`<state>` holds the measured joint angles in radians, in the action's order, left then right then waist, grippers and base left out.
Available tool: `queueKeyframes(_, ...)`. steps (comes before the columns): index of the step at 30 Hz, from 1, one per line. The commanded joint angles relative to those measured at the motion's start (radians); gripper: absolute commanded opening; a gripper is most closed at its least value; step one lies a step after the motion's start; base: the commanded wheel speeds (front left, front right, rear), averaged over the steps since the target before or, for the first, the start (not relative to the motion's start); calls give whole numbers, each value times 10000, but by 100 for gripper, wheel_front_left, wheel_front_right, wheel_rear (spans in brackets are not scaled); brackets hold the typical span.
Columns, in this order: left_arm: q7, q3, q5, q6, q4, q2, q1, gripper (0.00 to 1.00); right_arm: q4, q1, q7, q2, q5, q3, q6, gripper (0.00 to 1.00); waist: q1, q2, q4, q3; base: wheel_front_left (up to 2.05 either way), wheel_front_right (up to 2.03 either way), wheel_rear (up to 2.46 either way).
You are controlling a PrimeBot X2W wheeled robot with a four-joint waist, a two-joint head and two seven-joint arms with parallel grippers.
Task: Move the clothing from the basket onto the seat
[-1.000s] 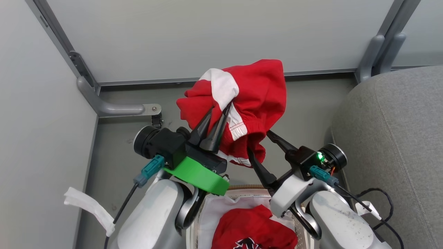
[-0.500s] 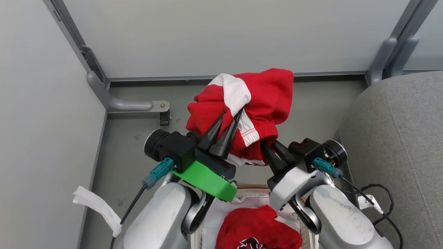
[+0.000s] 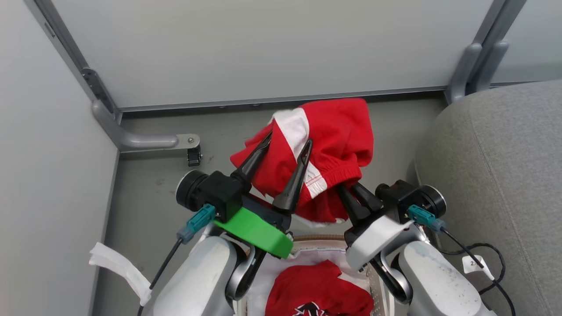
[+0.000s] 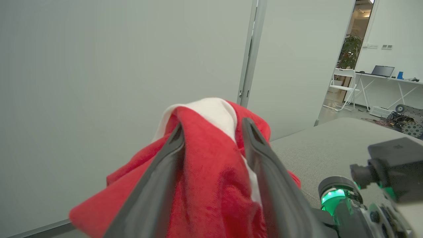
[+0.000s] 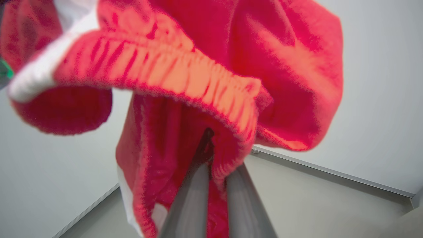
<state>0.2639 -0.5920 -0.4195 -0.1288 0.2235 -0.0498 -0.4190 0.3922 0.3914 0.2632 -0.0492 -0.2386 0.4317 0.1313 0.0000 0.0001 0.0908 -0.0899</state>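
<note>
Two red garments by my count: one pair of soft red shorts with a broad white stripe, bunched up in the air above the grey floor in front of the two arms; and one red jersey lying in the single rounded white plastic basket with a brown woven rim and white cloth lining, low between the pale forearms. One large grey fabric seat stands off to the right, and the shorts hang to its left, apart from it. There are two grippers; the left gripper has its two long dark fingers spread wide, with the red cloth lying loose between and over them, unpinched; the right gripper has its fingers pressed together on the gathered elastic hem of the shorts, its tips buried in the folds. The jersey's black-and-white print is cut off at the bottom edge and cannot be read; the forearms hide most of the basket; close to the right wrist the cloth is a blur.
</note>
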Motion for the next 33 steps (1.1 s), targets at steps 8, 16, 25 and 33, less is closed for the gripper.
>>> queueKeyframes(8, 7, 235, 326, -34, 401, -20, 347, 100, -450, -601, 20, -40, -244, -454, -10, 0, 0, -1, -1837, 58, 0, 0, 0)
queueKeyframes(16, 7, 344, 347, -35, 634, -24, 292, 100, -852, -813, 20, -35, -274, -838, -10, 0, 0, -1, -3556, -237, 0, 0, 0)
queueKeyframes(25, 7, 308, 570, -34, 756, -149, 260, 100, -1233, -1171, 20, -33, -426, -1300, -10, 0, 0, -1, -5171, -381, 0, 0, 0)
queueKeyframes(33, 7, 271, 646, -34, 844, -279, 486, 100, -1472, -1306, 20, -34, -404, -1647, -10, 0, 0, -1, -6168, -563, 0, 0, 0)
